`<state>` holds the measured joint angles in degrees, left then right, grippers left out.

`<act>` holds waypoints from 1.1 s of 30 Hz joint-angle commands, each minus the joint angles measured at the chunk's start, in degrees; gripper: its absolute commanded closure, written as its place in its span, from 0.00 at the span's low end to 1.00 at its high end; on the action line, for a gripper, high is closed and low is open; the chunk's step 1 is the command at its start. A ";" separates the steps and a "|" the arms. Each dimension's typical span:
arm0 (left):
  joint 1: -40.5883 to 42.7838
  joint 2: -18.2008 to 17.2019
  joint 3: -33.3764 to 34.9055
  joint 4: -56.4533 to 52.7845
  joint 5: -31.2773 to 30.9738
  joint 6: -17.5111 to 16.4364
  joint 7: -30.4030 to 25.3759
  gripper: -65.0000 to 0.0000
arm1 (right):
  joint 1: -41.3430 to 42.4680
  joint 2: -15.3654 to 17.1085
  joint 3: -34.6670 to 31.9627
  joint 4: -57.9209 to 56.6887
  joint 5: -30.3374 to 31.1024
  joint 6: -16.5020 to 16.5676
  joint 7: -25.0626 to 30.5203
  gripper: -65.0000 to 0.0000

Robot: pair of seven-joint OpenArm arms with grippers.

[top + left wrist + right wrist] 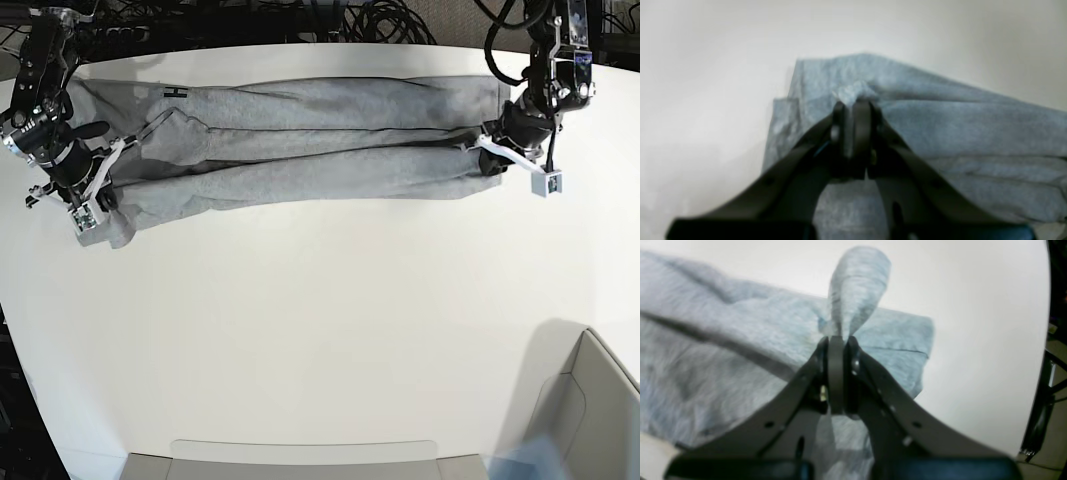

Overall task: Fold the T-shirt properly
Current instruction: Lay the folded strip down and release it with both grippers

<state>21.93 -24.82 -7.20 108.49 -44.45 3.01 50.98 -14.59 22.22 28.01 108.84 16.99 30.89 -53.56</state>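
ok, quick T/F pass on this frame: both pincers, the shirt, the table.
1. The left pincer is shut on the T-shirt. True.
2. The right pincer hangs open above the cloth. False: it is shut on a pinch of fabric that bulges past its tips.
3. The T-shirt is stretched in a long band between the two pincers across the far side of the white table. True.
4. The T-shirt is bright red. False: it is heather grey.
5. The T-shirt lies in the grey bin at the near corner. False: it is on the table, well away from it.
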 commanded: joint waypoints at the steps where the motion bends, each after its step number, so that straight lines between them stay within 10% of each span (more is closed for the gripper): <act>1: -0.09 -0.81 -0.49 1.10 -0.08 -0.15 -1.27 0.94 | -0.22 0.95 0.52 1.10 0.19 0.18 0.86 1.00; 28: 4.92 -0.90 -6.03 4.35 -0.08 -0.41 4.36 0.93 | -9.98 0.07 5.53 2.86 0.28 0.36 0.86 1.00; 33: 5.19 -0.90 -5.50 4.35 -0.26 -0.24 4.45 0.68 | -11.12 0.07 5.18 2.86 0.28 0.36 0.86 0.99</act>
<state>27.14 -24.93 -12.47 111.85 -44.47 2.74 56.31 -25.93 21.39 32.91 110.85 17.02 30.94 -53.63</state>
